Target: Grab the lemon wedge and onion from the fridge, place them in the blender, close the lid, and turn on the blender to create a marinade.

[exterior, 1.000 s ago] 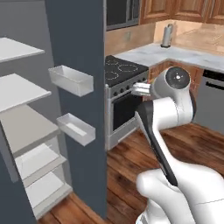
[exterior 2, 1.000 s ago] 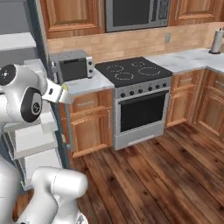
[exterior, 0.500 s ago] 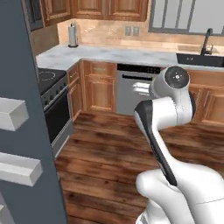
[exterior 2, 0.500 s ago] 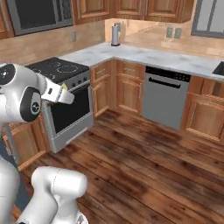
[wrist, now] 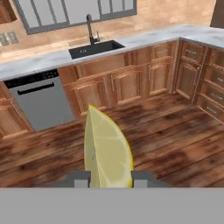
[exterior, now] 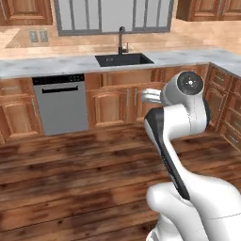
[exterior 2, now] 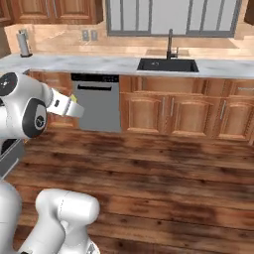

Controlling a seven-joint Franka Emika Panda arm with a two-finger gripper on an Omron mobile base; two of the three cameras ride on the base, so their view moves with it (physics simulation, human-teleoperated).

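The gripper (wrist: pixel 110 178) is pinched on a lemon wedge (wrist: pixel 107 151), one dark finger tip pressed against each side of it. The wedge is pale yellow, with a brighter yellow rind along one curved edge and a lighter, faintly lined flesh face; it tapers to a point that stands up away from the fingers. From the right base camera, a small bit of yellow (exterior 2: pixel 74 98) shows at the tip of the hand, held up in the air above the wood floor (exterior 2: pixel 163 168), well short of the cabinets.

Beyond it, on the far side of the room, a grey dishwasher (wrist: pixel 41 103) sits under the marble counter (exterior: pixel 47 66), left of a black sink (exterior: pixel 123 59) with a dark tap (exterior: pixel 121 40). No writing or label can be made out on any of it.
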